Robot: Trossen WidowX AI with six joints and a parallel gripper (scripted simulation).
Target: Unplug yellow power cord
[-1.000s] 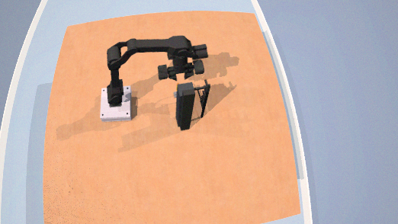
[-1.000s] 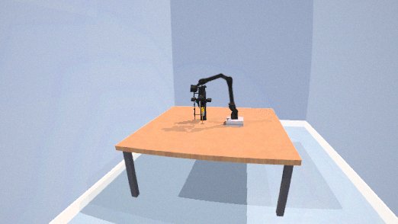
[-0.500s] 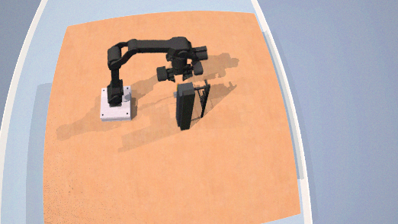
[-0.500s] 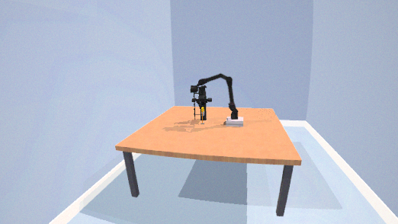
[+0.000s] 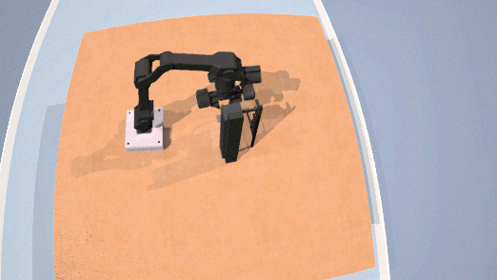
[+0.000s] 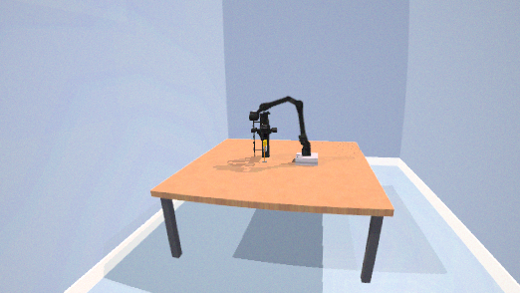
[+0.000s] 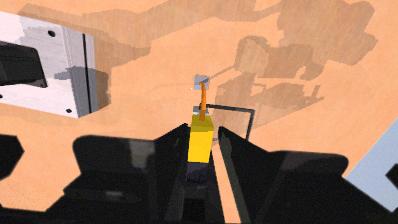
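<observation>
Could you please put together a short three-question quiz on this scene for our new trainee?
1. True or false: the yellow block-shaped plug sits between the fingers of the black parallel-jaw gripper.
2. The orange cord runs from the plug to: A) a small grey block on the wooden table; B) a wall socket; C) a red box.
3. Short answer: has the gripper clamped the plug yet?

Key: 1 true; 2 A; 3 no, the fingers stand open on either side of it.
</observation>
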